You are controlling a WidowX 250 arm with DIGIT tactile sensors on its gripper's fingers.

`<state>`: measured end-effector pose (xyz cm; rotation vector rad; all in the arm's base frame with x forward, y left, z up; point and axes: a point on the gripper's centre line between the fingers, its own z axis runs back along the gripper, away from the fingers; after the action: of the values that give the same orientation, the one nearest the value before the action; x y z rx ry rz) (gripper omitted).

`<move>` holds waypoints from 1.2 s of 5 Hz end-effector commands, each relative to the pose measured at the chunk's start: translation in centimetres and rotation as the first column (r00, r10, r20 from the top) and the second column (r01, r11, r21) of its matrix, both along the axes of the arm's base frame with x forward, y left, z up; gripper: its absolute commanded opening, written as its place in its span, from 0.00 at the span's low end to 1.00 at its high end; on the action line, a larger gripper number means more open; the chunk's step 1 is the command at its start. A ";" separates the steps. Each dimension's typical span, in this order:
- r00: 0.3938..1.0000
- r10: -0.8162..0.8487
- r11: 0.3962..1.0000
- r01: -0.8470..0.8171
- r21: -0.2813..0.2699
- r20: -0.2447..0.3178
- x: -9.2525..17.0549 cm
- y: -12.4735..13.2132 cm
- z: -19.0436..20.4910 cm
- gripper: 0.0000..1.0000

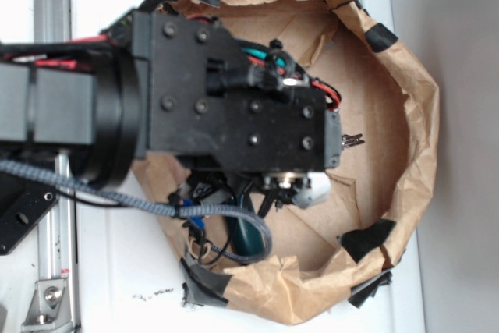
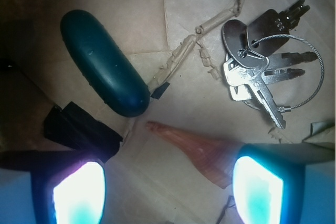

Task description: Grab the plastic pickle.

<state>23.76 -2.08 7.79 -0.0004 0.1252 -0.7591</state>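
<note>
In the wrist view the plastic pickle is a smooth dark green capsule lying slantwise at the upper left on the brown paper floor. My gripper is open and empty, its two glowing fingertips low in the frame, below and apart from the pickle. The orange-brown seashell lies between the fingers, close to the right one. In the exterior view the pickle peeks out under the arm's black body, which hides the fingers.
A bunch of silver keys lies at the upper right; its tip shows in the exterior view. A black tape patch sits just below the pickle. The crumpled paper wall rings everything. A braided cable hangs across the bin's edge.
</note>
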 end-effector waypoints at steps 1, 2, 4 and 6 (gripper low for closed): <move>0.997 -0.063 0.993 0.068 -0.100 0.055 2.5 -2.2 -1.0 1.00; 0.957 -0.282 0.947 0.289 -0.137 0.067 1.1 -4.8 -3.3 1.00; 0.823 -0.543 0.813 0.565 -0.141 0.163 -3.7 -5.7 -2.0 1.00; 0.857 -0.485 0.850 0.509 -0.138 0.172 -3.3 -7.2 -2.5 1.00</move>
<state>22.22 -7.27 5.15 -0.0834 -0.0474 -1.2695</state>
